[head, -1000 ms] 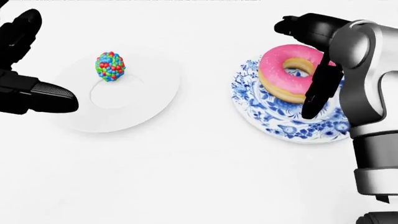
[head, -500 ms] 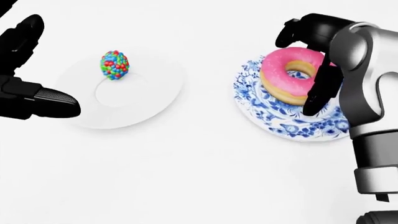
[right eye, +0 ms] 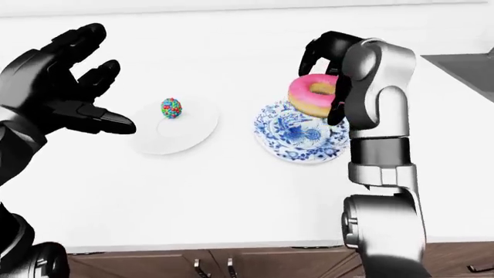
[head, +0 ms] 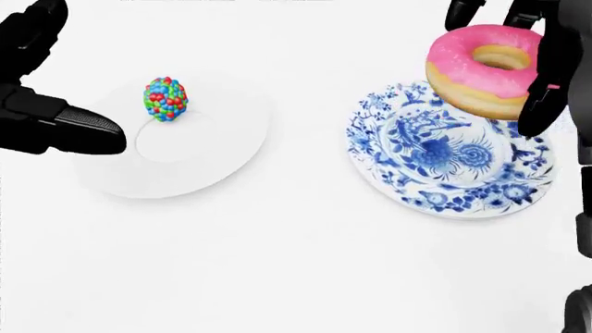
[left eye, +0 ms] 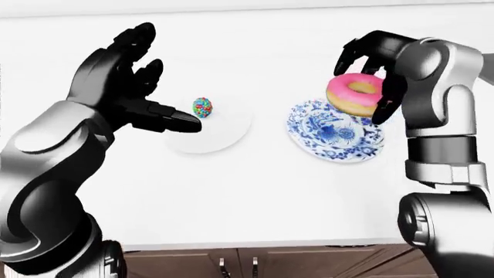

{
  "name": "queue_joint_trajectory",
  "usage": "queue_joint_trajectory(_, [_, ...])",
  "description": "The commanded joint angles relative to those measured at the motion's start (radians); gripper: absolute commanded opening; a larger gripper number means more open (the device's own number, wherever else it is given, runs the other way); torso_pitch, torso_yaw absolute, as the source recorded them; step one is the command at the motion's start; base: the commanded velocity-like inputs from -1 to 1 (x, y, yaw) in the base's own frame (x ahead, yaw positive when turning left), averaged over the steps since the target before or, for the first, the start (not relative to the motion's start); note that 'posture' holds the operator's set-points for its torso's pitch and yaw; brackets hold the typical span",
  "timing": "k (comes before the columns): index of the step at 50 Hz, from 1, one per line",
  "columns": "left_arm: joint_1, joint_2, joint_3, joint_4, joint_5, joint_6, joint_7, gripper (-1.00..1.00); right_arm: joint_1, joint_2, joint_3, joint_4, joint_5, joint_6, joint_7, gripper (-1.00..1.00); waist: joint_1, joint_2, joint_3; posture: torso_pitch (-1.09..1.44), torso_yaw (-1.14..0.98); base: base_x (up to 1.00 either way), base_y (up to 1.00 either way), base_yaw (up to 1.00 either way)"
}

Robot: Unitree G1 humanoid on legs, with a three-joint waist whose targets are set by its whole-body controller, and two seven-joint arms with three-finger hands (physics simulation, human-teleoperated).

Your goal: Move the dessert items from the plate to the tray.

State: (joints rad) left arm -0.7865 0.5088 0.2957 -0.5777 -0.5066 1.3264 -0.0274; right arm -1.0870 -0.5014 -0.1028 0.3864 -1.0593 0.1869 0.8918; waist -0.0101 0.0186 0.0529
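A pink-iced doughnut (head: 463,66) hangs tilted above the blue-patterned plate (head: 435,156), clear of its surface. My right hand (right eye: 322,87) is shut on it, with black fingers (head: 541,90) curled over its right rim. To the left lies a white round dish (head: 213,149) carrying a small ball of coloured sweets (head: 166,98) near its top. My left hand (left eye: 166,81) stands open just left of that dish, one finger (head: 88,128) reaching over its left edge, apart from the ball.
Everything rests on a white counter (left eye: 255,191). Its near edge runs along the bottom of the eye views, above brown cabinet doors (left eye: 308,263). A grey sink corner (right eye: 463,63) shows at the right of the right-eye view.
My right hand has lifted the doughnut off the blue plate, up and to the right in the head view. The left hand has barely moved.
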Motion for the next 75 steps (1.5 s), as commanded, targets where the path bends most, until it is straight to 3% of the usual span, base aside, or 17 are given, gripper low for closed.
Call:
queue_joint_trajectory(1, [-0.082, 0.033, -0.037, 0.018, 0.033, -0.017, -0.003, 1.00, -0.029, -0.022, -0.015, -0.065, 0.010, -0.002, 0.017, -1.00, -0.001, -0.001, -0.027, 0.00, 0.00, 0.00, 0.00, 0.00])
queue_joint_trajectory(7, [-0.175, 0.048, -0.173, 0.088, 0.197, -0.060, -0.079, 1.00, 0.002, -0.049, -0.026, -0.124, 0.013, -0.002, 0.070, -1.00, 0.001, -0.010, -0.024, 0.00, 0.00, 0.00, 0.00, 0.00])
queue_joint_trajectory(10, [-0.193, 0.060, -0.275, 0.129, 0.361, -0.142, -0.163, 1.00, 0.008, -0.048, -0.028, -0.139, 0.016, 0.000, 0.077, -1.00, 0.001, -0.012, -0.021, 0.00, 0.00, 0.00, 0.00, 0.00])
queue_joint_trajectory(12, [-0.204, 0.033, -0.304, 0.177, 0.471, -0.195, -0.222, 1.00, 0.007, -0.050, -0.031, -0.140, 0.019, 0.002, 0.078, -1.00, 0.002, -0.014, -0.021, 0.00, 0.00, 0.00, 0.00, 0.00])
queue_joint_trajectory(22, [-0.213, -0.128, -0.303, 0.401, 0.866, -0.450, -0.459, 1.00, 0.014, -0.036, -0.024, -0.128, 0.022, 0.004, 0.054, -1.00, 0.004, -0.027, -0.026, 0.00, 0.00, 0.00, 0.00, 0.00])
queue_joint_trajectory(29, [-0.192, -0.192, -0.266, 0.579, 1.029, -0.689, -0.478, 1.00, 0.006, -0.020, -0.016, -0.108, 0.019, 0.005, 0.040, -0.99, 0.006, -0.033, -0.033, 0.00, 0.00, 0.00, 0.00, 0.00])
queue_joint_trajectory(39, [-0.231, -0.245, -0.246, 0.802, 1.079, -0.859, -0.422, 0.95, 0.020, -0.028, -0.024, -0.093, 0.034, -0.001, 0.025, -0.99, 0.010, -0.039, -0.038, 0.00, 0.00, 0.00, 0.00, 0.00])
queue_joint_trajectory(42, [-0.247, -0.255, -0.249, 0.879, 1.079, -0.901, -0.390, 0.87, 0.019, -0.034, -0.025, -0.084, 0.038, -0.002, 0.019, -0.99, 0.011, -0.040, -0.041, 0.00, 0.00, 0.00, 0.00, 0.00])
queue_joint_trajectory(46, [-0.249, -0.273, -0.257, 0.927, 1.078, -0.926, -0.371, 0.64, 0.023, -0.034, -0.024, -0.086, 0.041, 0.001, 0.019, -0.99, 0.011, -0.039, -0.043, 0.00, 0.00, 0.00, 0.00, 0.00])
queue_joint_trajectory(61, [-0.241, -0.275, -0.263, 1.071, 1.110, -1.023, -0.301, 0.63, 0.031, -0.044, -0.028, -0.084, 0.054, 0.004, 0.012, -0.99, 0.008, -0.039, -0.045, 0.00, 0.00, 0.00, 0.00, 0.00])
queue_joint_trajectory(75, [-0.261, -0.266, -0.258, 1.210, 1.100, -1.100, -0.242, 0.48, 0.051, -0.038, -0.027, -0.073, 0.057, -0.006, -0.012, -0.99, 0.008, -0.039, -0.049, 0.00, 0.00, 0.00, 0.00, 0.00])
